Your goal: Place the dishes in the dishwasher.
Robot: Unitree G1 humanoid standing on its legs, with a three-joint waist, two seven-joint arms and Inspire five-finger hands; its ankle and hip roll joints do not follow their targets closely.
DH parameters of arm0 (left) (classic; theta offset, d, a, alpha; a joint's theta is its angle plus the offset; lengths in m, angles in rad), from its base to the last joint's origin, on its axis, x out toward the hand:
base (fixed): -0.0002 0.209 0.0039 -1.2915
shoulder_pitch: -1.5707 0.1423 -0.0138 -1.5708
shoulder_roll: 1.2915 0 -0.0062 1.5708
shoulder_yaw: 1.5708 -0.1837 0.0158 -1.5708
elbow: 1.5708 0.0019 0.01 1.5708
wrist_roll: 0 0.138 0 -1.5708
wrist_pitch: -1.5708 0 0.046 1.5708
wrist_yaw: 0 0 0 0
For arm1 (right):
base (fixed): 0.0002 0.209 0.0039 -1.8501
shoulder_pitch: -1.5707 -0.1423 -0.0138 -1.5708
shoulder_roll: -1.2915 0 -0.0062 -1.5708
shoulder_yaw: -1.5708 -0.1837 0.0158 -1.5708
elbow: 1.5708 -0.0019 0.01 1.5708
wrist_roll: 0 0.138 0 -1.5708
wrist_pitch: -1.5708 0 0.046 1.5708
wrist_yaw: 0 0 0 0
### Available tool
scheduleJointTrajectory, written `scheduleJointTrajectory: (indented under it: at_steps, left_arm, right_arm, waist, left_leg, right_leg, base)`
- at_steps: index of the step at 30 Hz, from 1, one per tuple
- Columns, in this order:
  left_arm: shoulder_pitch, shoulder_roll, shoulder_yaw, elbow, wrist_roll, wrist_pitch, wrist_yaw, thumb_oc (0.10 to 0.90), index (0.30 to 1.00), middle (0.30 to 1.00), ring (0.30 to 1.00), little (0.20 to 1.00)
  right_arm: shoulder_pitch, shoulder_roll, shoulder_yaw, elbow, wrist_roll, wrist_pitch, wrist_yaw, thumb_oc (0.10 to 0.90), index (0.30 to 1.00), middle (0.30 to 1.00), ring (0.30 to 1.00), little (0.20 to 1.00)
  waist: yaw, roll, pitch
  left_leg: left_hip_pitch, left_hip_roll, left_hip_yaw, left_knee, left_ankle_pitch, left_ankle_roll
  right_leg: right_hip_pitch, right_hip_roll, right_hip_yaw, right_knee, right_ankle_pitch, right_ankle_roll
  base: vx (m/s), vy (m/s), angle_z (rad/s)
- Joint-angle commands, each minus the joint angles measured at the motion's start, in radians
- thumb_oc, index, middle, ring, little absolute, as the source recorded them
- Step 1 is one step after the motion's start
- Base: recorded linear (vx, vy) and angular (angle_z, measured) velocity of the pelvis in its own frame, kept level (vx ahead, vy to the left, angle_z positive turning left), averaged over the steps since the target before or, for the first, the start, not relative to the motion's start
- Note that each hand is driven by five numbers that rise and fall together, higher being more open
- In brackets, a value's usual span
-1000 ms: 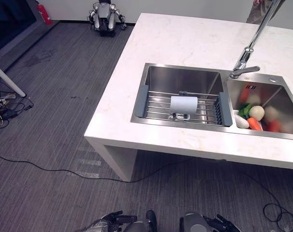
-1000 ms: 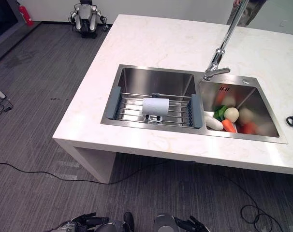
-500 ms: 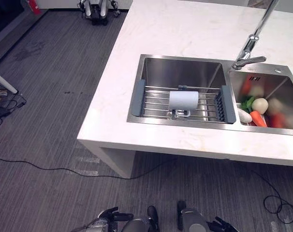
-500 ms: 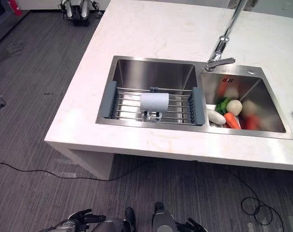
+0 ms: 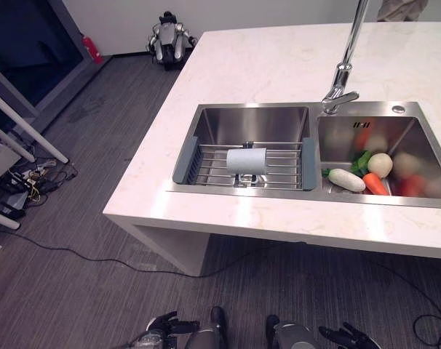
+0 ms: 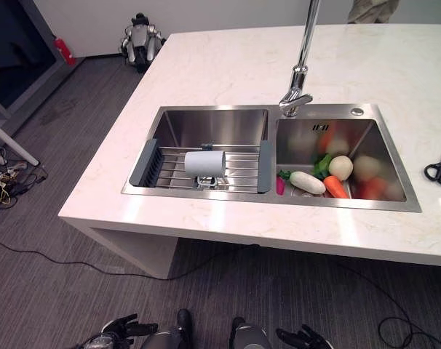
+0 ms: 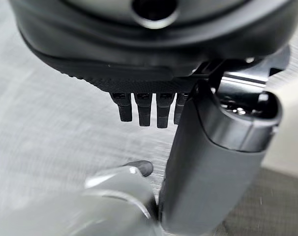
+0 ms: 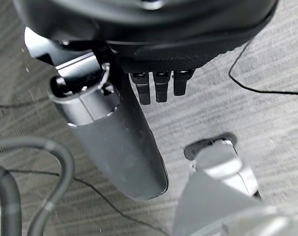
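— What do I have in front of me?

— I see a pale marble table (image 5: 264,65) with a steel double sink (image 5: 253,120) set in near its front edge. A grey mug (image 5: 246,161) lies on its side on a wire rack (image 5: 206,163) spanning the sink's left basin. The right basin holds vegetables (image 6: 330,174): a white radish, a carrot, something green and a pale round one. A tall faucet (image 6: 302,69) stands behind the divider. Black scissors (image 6: 439,166) lie at the table's right edge.

— And my hands?

— Both hang low over the grey carpet (image 5: 75,291), well apart from the mug. My left hand (image 7: 149,105) has straight, relaxed fingers holding nothing. My right hand (image 8: 159,83) is the same, fingers loose and empty.
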Motion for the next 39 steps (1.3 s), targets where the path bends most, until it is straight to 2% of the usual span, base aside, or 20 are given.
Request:
scheduleJointTrajectory:
  at_steps: [1, 7, 16, 21, 23, 25, 27, 28, 30, 31, 35, 39]
  left_arm:
    - [0.078, -0.005, -0.024, 0.03, 0.027, -0.007, 0.02, 0.8, 0.9, 0.9, 0.9, 0.9]
    - [0.083, -0.007, -0.044, 0.021, 0.037, -0.05, 0.037, 0.8, 0.9, 0.9, 0.9, 0.9]
    - [0.098, -0.01, -0.02, 0.047, -0.028, -0.033, 0.041, 0.8, 0.9, 0.9, 0.9, 0.9]
    - [0.109, -0.017, 0.025, 0.064, -0.173, -0.04, 0.025, 0.8, 0.9, 0.9, 0.9, 0.9]
    - [0.119, -0.024, 0.112, 0.066, -0.42, -0.041, 0.007, 0.8, 0.9, 0.9, 0.9, 0.9]
    - [0.124, -0.023, 0.146, 0.067, -0.491, -0.049, 0.003, 0.8, 0.9, 0.9, 0.9, 0.9]
    - [0.128, -0.021, 0.2, 0.062, -0.611, -0.081, 0.017, 0.8, 0.9, 0.9, 0.9, 0.9]
    - [0.131, -0.005, 0.251, 0.055, -0.684, -0.157, 0.068, 0.8, 0.9, 0.9, 0.9, 0.9]
    - [0.134, 0.016, 0.286, 0.052, -0.711, -0.211, 0.095, 0.8, 0.9, 0.9, 0.9, 0.9]
    - [0.139, 0.048, 0.333, 0.046, -0.725, -0.252, 0.105, 0.8, 0.9, 0.9, 0.9, 0.9]
    - [0.142, 0.123, 0.417, 0.008, -0.673, -0.423, 0.186, 0.8, 0.9, 0.9, 0.9, 0.9]
    - [0.131, 0.257, 0.511, -0.135, -0.488, -0.52, 0.307, 0.8, 0.9, 0.9, 0.9, 0.9]
  right_arm:
    - [0.024, -0.002, -0.005, -0.014, -0.026, -0.01, -0.028, 0.8, 0.9, 0.9, 0.9, 0.9]
    - [0.023, 0.015, 0.012, -0.012, -0.014, -0.033, -0.014, 0.8, 0.9, 0.9, 0.9, 0.9]
    - [0.02, 0.05, 0.039, -0.023, 0.003, -0.053, -0.006, 0.8, 0.9, 0.9, 0.9, 0.9]
    - [0.025, 0.058, 0.036, -0.018, -0.008, -0.05, -0.025, 0.8, 0.9, 0.9, 0.9, 0.9]
    - [0.034, 0.061, 0.019, -0.008, -0.012, -0.045, -0.036, 0.8, 0.9, 0.9, 0.9, 0.9]
    - [0.039, 0.062, 0.012, -0.006, -0.01, -0.045, -0.037, 0.8, 0.9, 0.9, 0.9, 0.9]
    - [0.042, 0.062, 0.003, -0.007, -0.008, -0.041, -0.037, 0.8, 0.9, 0.9, 0.9, 0.9]
    - [0.043, 0.056, -0.009, -0.009, -0.001, -0.039, -0.03, 0.8, 0.9, 0.9, 0.9, 0.9]
    - [0.043, 0.052, -0.015, -0.01, 0.002, -0.037, -0.024, 0.8, 0.9, 0.9, 0.9, 0.9]
    - [0.044, 0.044, -0.022, -0.016, -0.002, -0.033, -0.02, 0.8, 0.9, 0.9, 0.9, 0.9]
    - [0.051, 0.021, -0.034, -0.022, 0.0, -0.031, -0.013, 0.8, 0.9, 0.9, 0.9, 0.9]
    - [0.067, 0.015, -0.027, -0.028, 0.024, -0.041, -0.021, 0.8, 0.9, 0.9, 0.9, 0.9]
  waist:
    - [0.0, 0.007, 0.004]
    - [0.005, 0.002, -0.021]
    - [0.002, -0.005, -0.047]
    - [-0.001, -0.006, -0.055]
    - [0.003, -0.007, -0.059]
    - [0.004, -0.008, -0.056]
    - [0.007, -0.007, -0.062]
    - [0.007, -0.004, -0.061]
    - [0.007, -0.001, -0.064]
    - [0.006, 0.003, -0.061]
    - [0.006, 0.019, -0.065]
    - [0.015, 0.032, -0.067]
  left_leg:
    - [0.023, -0.026, -0.019, 0.043, -0.123, 0.017]
    - [0.051, -0.04, -0.014, 0.043, -0.156, 0.032]
    - [0.083, -0.049, -0.001, 0.043, -0.188, 0.055]
    - [0.095, -0.049, 0.007, 0.043, -0.199, 0.062]
    - [0.102, -0.052, 0.007, 0.043, -0.207, 0.065]
    - [0.111, -0.054, 0.006, 0.043, -0.212, 0.065]
    - [0.103, -0.054, 0.003, 0.043, -0.209, 0.064]
    - [0.106, -0.054, 0.002, 0.043, -0.211, 0.062]
    - [0.103, -0.054, 0.003, 0.043, -0.211, 0.061]
    - [0.11, -0.053, 0.006, 0.043, -0.214, 0.059]
    - [0.104, -0.05, 0.005, 0.043, -0.207, 0.057]
    - [0.111, -0.05, 0.002, 0.043, -0.212, 0.056]
  right_leg:
    - [0.058, -0.048, 0.028, -0.021, -0.067, 0.105]
    - [0.068, -0.057, 0.025, -0.021, -0.07, 0.112]
    - [0.079, -0.062, 0.04, -0.021, -0.068, 0.122]
    - [0.084, -0.065, 0.043, -0.021, -0.068, 0.125]
    - [0.089, -0.069, 0.038, -0.021, -0.068, 0.126]
    - [0.098, -0.072, 0.036, -0.021, -0.071, 0.128]
    - [0.091, -0.075, 0.033, -0.021, -0.068, 0.129]
    - [0.094, -0.079, 0.029, -0.021, -0.069, 0.131]
    - [0.091, -0.08, 0.029, -0.021, -0.07, 0.132]
    - [0.098, -0.083, 0.029, -0.021, -0.074, 0.134]
    - [0.093, -0.086, 0.031, -0.021, -0.073, 0.135]
    - [0.101, -0.093, 0.029, -0.021, -0.077, 0.14]
  base:
    - [0.06, 0.066, -0.12]
    - [0.04, 0.025, -0.07]
    - [0.04, 0.02, -0.07]
    - [0.04, 0.025, -0.07]
    - [0.04, 0.01, -0.1]
    - [0.03, 0.002, -0.05]
    - [0.0, 0.0, 0.0]
    - [0.0, 0.0, 0.0]
    - [0.02, 0.04, 0.02]
    - [0.01, 0.059, 0.02]
    - [0.01, 0.053, 0.01]
    - [0.0, 0.018, 0.01]
